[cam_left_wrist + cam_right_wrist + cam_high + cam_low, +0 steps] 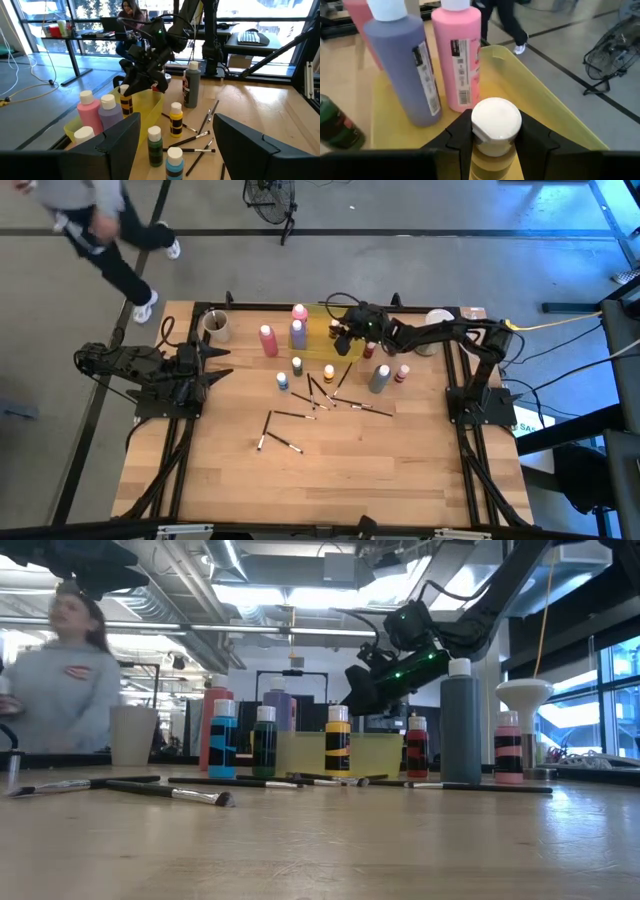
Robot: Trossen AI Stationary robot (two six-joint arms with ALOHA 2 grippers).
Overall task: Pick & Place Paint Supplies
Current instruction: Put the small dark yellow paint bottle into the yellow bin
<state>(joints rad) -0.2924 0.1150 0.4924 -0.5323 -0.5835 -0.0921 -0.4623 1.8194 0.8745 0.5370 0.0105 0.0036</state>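
Held bottle: we see a small yellow paint bottle (495, 135) with a round white cap and a dark band, upright over the yellow tray (545, 110).
Right gripper (496, 137): our fingers clamp the bottle just below its cap.
Tray contents: purple squeeze bottle (407, 70) and pink squeeze bottle (459, 60), both upright with barcode labels.
Left gripper (175, 145): we wait at the table's left edge, fingers spread wide.

Robotics lab or workshop around my wooden tabletop (330, 470), exposed ceiling ducts (160, 605), big windows (90, 25), computer desks (245, 42), floor fan (270, 200), person (65, 680) passing behind
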